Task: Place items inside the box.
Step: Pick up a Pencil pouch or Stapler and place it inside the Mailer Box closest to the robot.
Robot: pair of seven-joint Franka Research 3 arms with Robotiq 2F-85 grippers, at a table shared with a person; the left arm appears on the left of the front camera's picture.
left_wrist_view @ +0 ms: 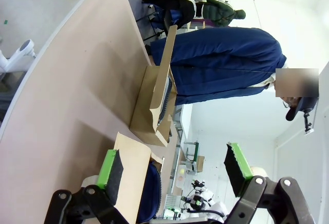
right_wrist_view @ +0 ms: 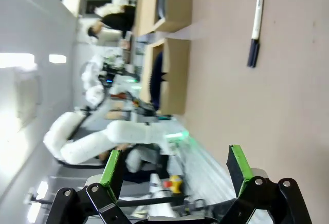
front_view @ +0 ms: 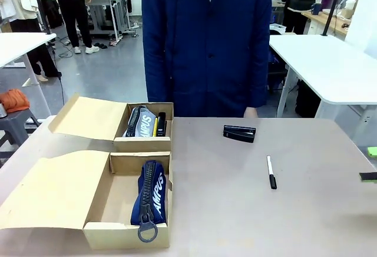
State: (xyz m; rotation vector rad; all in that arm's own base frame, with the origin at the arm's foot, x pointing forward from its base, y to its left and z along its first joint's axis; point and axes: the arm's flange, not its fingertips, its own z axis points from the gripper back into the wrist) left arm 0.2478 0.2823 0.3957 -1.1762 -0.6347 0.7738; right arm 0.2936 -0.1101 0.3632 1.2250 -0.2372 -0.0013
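Grippers: left gripper (left_wrist_view: 175,165) and right gripper (right_wrist_view: 174,166) wide open, empty.
Near: one brown cardboard box (front_view: 126,233) holding one navy zip pencil pouch (front_view: 152,195).
Worktop (front_view: 235,210): one black-capped white marker (front_view: 270,171), one black stapler (front_view: 239,133).
Far: second cardboard box (front_view: 141,144), grey pouch (front_view: 143,121) inside.

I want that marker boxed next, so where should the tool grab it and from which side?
Best take the marker across its white barrel, mid-length, from straight above: it lies flat on the table, black cap toward the robot, so close across its width.

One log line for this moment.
left gripper open | right gripper open | stapler, marker on table | pouch in near box
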